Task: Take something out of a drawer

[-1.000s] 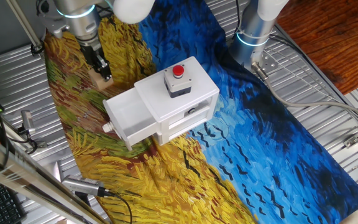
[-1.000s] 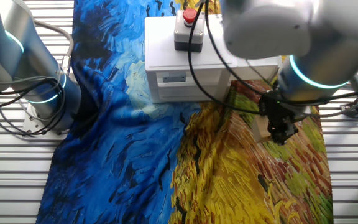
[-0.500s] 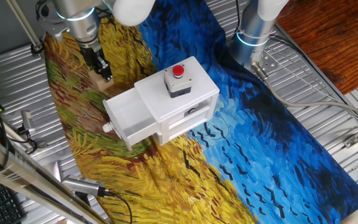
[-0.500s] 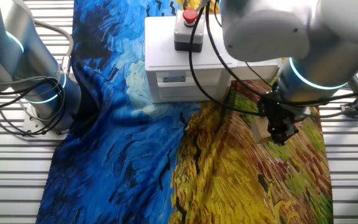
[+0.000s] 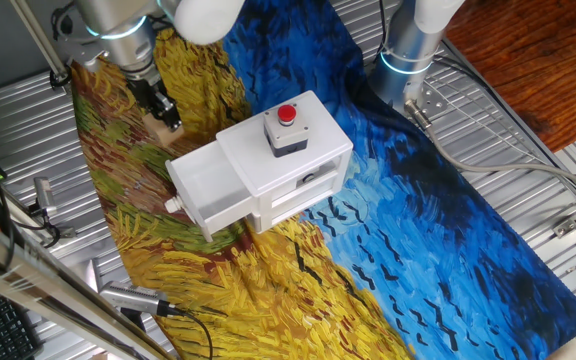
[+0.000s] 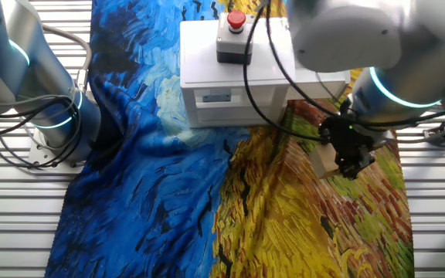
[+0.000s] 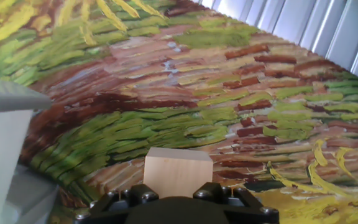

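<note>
The small tan wooden block (image 5: 157, 127) is held above the painted cloth left of the white box (image 5: 303, 150), outside the drawer. The upper drawer (image 5: 208, 180) is pulled out, with its round knob (image 5: 171, 205) at the front; its inside looks empty. My gripper (image 5: 166, 112) holds the block between its fingers. In the other fixed view the block (image 6: 323, 161) sticks out at the left of the gripper (image 6: 355, 164). In the hand view the block (image 7: 178, 171) is held above the cloth between my fingers.
A grey button unit with a red knob (image 5: 286, 128) stands on the box. A second robot arm's base (image 5: 408, 45) stands at the far side of the cloth. The pulled-out drawer's white wall (image 7: 2, 162) is close on the left of the hand view. Tools lie on the metal table edge (image 5: 128, 298).
My gripper has shifted slightly down, and the block has moved with it.
</note>
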Motion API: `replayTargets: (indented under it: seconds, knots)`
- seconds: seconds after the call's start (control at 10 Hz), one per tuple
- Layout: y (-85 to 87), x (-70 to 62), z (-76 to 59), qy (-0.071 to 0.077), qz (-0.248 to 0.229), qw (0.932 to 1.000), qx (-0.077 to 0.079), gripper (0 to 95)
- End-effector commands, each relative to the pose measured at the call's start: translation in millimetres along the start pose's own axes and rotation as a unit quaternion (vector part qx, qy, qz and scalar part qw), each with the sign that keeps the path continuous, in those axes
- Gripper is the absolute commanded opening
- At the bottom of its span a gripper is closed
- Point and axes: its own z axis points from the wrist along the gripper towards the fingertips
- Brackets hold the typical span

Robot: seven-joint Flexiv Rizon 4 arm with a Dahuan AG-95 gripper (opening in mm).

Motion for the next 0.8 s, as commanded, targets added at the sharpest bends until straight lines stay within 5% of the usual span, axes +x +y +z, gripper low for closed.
replayTargets:
  seconds: [0.1,0.8]
  knots:
    - [-8.1,-2.0,23.2,-0.013,0.052,0.9985,-0.003,0.0]
    - [-14.8,-2.9,54.5,-0.045,0.038,0.9982,0.006,0.0]
